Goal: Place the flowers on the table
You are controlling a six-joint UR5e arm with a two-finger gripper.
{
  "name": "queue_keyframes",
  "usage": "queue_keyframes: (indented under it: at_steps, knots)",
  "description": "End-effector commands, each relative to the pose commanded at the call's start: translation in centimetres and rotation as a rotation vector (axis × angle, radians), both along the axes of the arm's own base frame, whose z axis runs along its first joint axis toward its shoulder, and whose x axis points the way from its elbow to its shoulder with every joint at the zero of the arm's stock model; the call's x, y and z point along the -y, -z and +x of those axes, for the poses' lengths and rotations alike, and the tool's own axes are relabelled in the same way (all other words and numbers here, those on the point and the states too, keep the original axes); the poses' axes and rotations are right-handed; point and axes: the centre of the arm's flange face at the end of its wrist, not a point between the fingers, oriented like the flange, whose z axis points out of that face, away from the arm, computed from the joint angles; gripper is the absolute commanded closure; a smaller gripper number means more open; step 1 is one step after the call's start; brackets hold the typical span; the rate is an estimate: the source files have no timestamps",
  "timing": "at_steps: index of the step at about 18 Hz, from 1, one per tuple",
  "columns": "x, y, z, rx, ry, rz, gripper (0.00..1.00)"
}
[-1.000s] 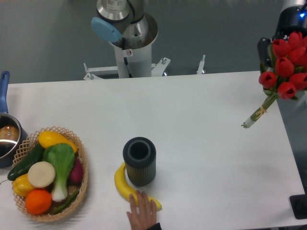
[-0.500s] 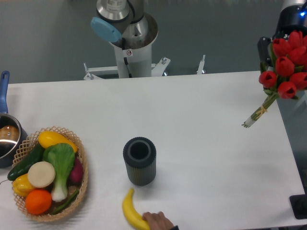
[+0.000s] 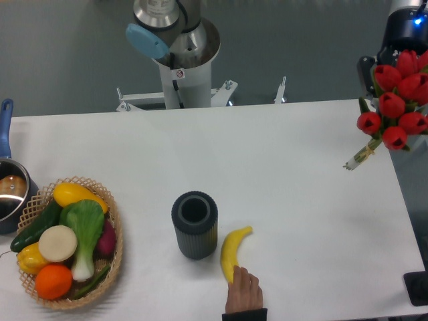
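The gripper is mostly hidden behind the flowers; I cannot tell its grip. The stems hang below it, above the table.

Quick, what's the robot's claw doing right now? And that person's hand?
Gripper: mostly hidden behind the flowers, which hang above the table; open or shut cannot be told.
Hand: resting on the banana.

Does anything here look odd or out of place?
Yes: a person's hand reaches in from the table's bottom edge, touching the banana beside the dark vase. The flowers hang over the right edge.
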Motion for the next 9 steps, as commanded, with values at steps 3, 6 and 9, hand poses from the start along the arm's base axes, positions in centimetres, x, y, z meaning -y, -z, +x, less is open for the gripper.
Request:
queue_keyframes:
  at_steps: [3, 6, 9]
  knots:
    - [-0.8, 0.7, 0.0, -0.006, -0.016, -0.087, 0.63]
    - [-1.4, 2.8, -0.3, -0.010, -0.052, -0.250, 0.63]
    - [-1.8, 4.6, -1.1, -0.017, -0.059, -0.355, 0.63]
